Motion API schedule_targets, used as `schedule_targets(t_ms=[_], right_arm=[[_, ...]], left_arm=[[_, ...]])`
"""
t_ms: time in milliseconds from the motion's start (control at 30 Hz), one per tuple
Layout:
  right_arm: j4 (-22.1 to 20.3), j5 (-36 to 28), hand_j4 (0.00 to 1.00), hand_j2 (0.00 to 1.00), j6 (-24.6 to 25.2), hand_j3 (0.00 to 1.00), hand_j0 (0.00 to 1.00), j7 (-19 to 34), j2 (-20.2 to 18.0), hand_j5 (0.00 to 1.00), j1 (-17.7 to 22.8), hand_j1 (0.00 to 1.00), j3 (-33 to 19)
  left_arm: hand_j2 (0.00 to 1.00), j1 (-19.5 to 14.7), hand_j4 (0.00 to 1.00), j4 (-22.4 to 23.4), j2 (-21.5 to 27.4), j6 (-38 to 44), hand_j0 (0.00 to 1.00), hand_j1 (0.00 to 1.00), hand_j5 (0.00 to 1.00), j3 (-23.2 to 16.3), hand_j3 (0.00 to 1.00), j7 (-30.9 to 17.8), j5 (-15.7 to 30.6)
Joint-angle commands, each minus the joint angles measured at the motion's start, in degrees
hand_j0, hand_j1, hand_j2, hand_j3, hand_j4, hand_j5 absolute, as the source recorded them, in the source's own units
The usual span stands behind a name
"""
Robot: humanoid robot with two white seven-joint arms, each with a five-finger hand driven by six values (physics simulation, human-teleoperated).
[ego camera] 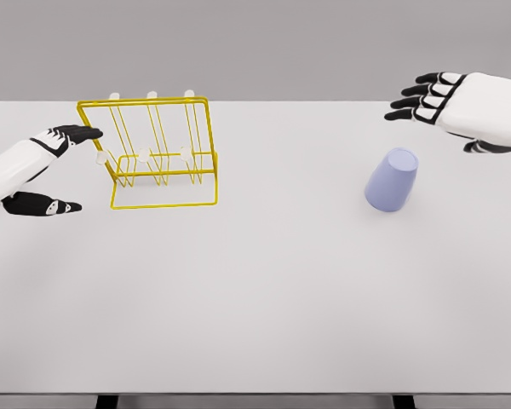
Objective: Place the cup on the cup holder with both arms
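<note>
A pale lavender-blue plastic cup (392, 180) sits upside down on the wide white table (264, 298), its closed base tipped slightly up and toward the camera, at roughly three o'clock from the table's middle. A yellow wire cup holder (160, 153) with white-tipped pegs stands upright at about ten o'clock, well apart from the cup, its rectangular frame rising from a flat wire base. The left hand (47, 166), white with black fingers, comes in from nine o'clock and sits just beside the rack's left edge; its fingers are extended and loosely parted, the upper fingertips (89, 133) reaching the top-left corner of the frame, though whether they actually touch the wire cannot be told, while the thumb lies low near the table, clear of the rack. The right hand (460, 106) hangs at about two o'clock, above and to the right of the cup and apart from it, with its black fingers (417, 100) stretched out side by side, pointing left, holding nothing.
</note>
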Motion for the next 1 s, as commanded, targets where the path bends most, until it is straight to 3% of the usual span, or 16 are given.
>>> schedule_targets(t_ms=[0,100,133,200,233,300,400,433,467,500,600,700,767,967], right_arm=[[-0.21,-0.33,1.00,1.00,0.16,1.00,1.00,-0.03,-0.49,1.00,0.00,1.00,0.08],[0.14,-0.60,1.00,1.00,0.16,1.00,1.00,-0.03,-3.21,1.00,-3.60,1.00,-0.53],[1.45,-2.35,1.00,1.00,0.16,1.00,1.00,-0.03,-5.93,1.00,-5.36,1.00,-1.41],[2.78,-8.05,1.00,1.00,0.16,1.00,1.00,-0.03,-6.81,1.00,-5.19,1.00,4.29],[2.69,-10.61,1.00,1.00,0.16,1.00,1.00,-0.03,-9.01,1.00,-6.76,1.00,7.72],[2.95,-10.88,1.00,1.00,0.16,1.00,1.00,-0.03,-4.18,1.00,-9.49,1.00,8.25],[3.74,-7.11,1.00,1.00,0.16,1.00,1.00,-0.03,-4.79,1.00,-10.28,1.00,12.56],[6.28,-5.43,1.00,1.00,0.16,1.00,1.00,-0.03,-4.62,1.00,-10.81,1.00,12.56],[12.61,-5.17,1.00,1.00,0.16,1.00,1.00,-0.03,-3.56,1.00,-13.00,1.00,13.00],[14.46,-5.17,1.00,1.00,0.16,1.00,1.00,-0.03,-3.47,1.00,-14.15,1.00,13.26],[15.43,-5.34,1.00,1.00,0.16,1.00,1.00,-0.03,-1.37,1.00,-15.55,1.00,14.67],[18.32,-5.87,1.00,1.00,0.16,1.00,1.00,-0.03,0.65,1.00,-17.75,1.00,22.40],[20.88,-5.87,1.00,1.00,0.16,1.00,1.00,-0.03,2.33,1.00,-18.46,1.00,23.28],[22.64,-5.70,1.00,1.00,0.16,1.00,1.00,-0.03,4.43,1.00,-19.60,1.00,28.03]], left_arm=[[1.00,0.00,1.00,-0.02,0.06,0.05,1.00,1.00,1.00,0.10,1.00,0.03,0.39],[1.00,0.00,1.00,-0.02,0.06,0.05,1.00,1.00,1.00,0.10,1.00,0.03,0.39],[1.00,0.00,1.00,-0.02,0.06,0.05,1.00,1.00,1.00,0.02,1.00,0.03,0.39],[1.00,0.00,1.00,-0.02,0.15,0.05,1.00,1.00,1.00,0.10,1.00,0.03,0.39],[1.00,0.00,1.00,-0.02,0.15,0.05,1.00,1.00,1.00,0.10,1.00,0.03,0.39],[1.00,0.00,1.00,-0.02,0.06,0.05,1.00,1.00,1.00,0.10,1.00,0.03,0.39],[1.00,0.09,1.00,-0.02,0.15,0.05,1.00,1.00,1.00,0.10,1.00,0.03,0.47],[1.00,0.09,1.00,-0.02,0.06,0.05,1.00,1.00,1.00,0.10,1.00,0.03,0.47],[1.00,0.09,1.00,-0.02,0.15,0.05,1.00,1.00,1.00,0.10,1.00,0.03,0.47],[1.00,0.09,1.00,-0.02,0.06,0.05,1.00,1.00,1.00,0.10,1.00,0.03,0.47],[1.00,0.09,1.00,-0.02,0.06,0.05,1.00,1.00,1.00,0.10,1.00,0.03,0.47],[1.00,0.09,1.00,-0.02,0.15,0.05,1.00,1.00,1.00,0.28,1.00,-0.41,0.21],[1.00,0.00,1.00,0.16,0.24,0.05,1.00,1.00,1.00,0.37,1.00,-0.50,0.21],[1.00,0.09,1.00,-0.28,0.06,0.05,1.00,1.00,1.00,1.51,1.00,-0.59,0.56]])
